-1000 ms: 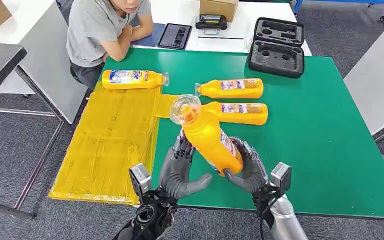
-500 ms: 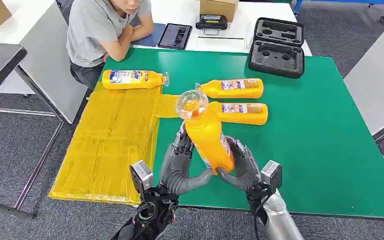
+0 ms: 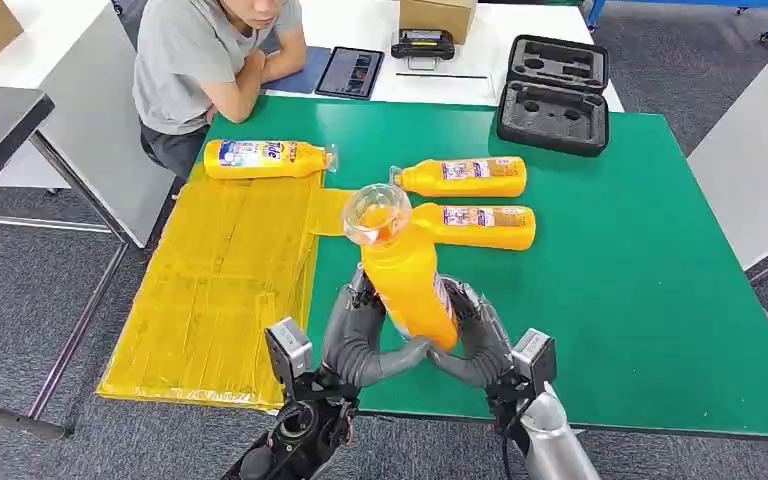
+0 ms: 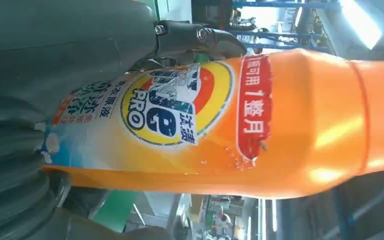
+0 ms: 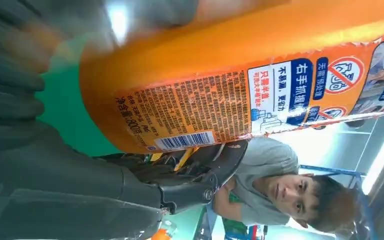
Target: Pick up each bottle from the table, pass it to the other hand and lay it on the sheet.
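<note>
An orange bottle with a clear cap stands nearly upright in the air over the near part of the green table. Both hands are on it. My left hand is open against it from the left, thumb under its base. My right hand grips it from the right. The left wrist view has the bottle's front label against my left hand. In the right wrist view its back label lies against my right hand. A yellow sheet covers the table's left side, with one bottle lying at its far edge.
Two more orange bottles lie side by side on the green table behind the held one. A person sits at the far left corner. An open black case rests at the far edge, and a tablet on the white table beyond.
The bottle has shifted left and tipped more upright. My right hand has drawn in toward the left, and its thumb now meets the left thumb under the bottle's base.
</note>
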`<action>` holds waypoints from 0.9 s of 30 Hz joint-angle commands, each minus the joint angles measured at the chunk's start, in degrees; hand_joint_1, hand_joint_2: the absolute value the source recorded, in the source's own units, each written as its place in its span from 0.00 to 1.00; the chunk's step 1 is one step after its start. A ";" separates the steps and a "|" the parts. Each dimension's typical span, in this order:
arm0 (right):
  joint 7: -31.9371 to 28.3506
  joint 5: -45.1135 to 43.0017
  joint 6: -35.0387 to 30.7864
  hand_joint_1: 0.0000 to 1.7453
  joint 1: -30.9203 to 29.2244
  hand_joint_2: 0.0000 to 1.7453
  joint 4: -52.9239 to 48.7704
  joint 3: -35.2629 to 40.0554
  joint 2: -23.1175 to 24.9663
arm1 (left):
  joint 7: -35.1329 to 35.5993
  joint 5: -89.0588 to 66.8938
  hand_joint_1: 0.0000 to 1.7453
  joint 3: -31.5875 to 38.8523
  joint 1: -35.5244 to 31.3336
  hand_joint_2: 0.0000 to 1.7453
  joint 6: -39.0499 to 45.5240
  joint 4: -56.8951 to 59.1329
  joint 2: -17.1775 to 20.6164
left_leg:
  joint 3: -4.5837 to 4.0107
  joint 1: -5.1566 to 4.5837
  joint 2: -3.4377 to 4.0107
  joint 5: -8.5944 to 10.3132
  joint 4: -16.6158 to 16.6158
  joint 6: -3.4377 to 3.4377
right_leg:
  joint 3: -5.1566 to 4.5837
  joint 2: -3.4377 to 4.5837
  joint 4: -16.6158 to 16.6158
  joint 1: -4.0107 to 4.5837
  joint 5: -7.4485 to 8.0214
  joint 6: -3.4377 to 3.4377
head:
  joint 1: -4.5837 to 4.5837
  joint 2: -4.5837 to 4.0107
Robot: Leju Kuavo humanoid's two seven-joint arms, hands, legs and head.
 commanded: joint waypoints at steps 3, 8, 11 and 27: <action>0.48 -0.99 0.17 1.00 -0.37 1.00 -1.14 2.15 -0.27 | 0.30 -0.06 0.00 -0.84 -2.16 1.00 1.63 4.73 -0.35 | 0.49 0.07 0.08 -0.21 -0.01 -0.13 | 0.51 0.09 -0.07 0.08 -0.17 -0.16 | 0.00 0.00; 0.48 -1.25 0.44 1.00 -0.52 1.00 -0.93 2.31 -0.25 | 0.30 -0.45 0.00 -0.86 -1.97 1.00 2.19 4.32 -0.11 | 0.16 0.02 0.02 -0.05 -0.03 -0.07 | 0.16 0.02 -0.04 0.02 -0.04 -0.08 | 0.00 0.00; 0.48 -1.26 0.44 1.00 -0.54 1.00 -0.92 2.32 -0.23 | 0.30 -0.49 0.00 -0.91 -1.93 1.00 2.17 4.31 -0.10 | 0.15 0.02 0.01 -0.05 -0.03 -0.06 | 0.15 0.01 -0.04 0.03 -0.04 -0.07 | 0.02 0.00; 0.48 -1.34 0.68 1.00 -0.69 1.00 -0.42 2.47 -0.33 | 0.30 -0.62 0.00 -1.36 -1.73 1.00 1.77 3.82 0.16 | 0.27 0.04 0.03 -0.11 -0.02 -0.09 | 0.28 0.04 -0.04 0.04 -0.09 -0.11 | 0.00 0.00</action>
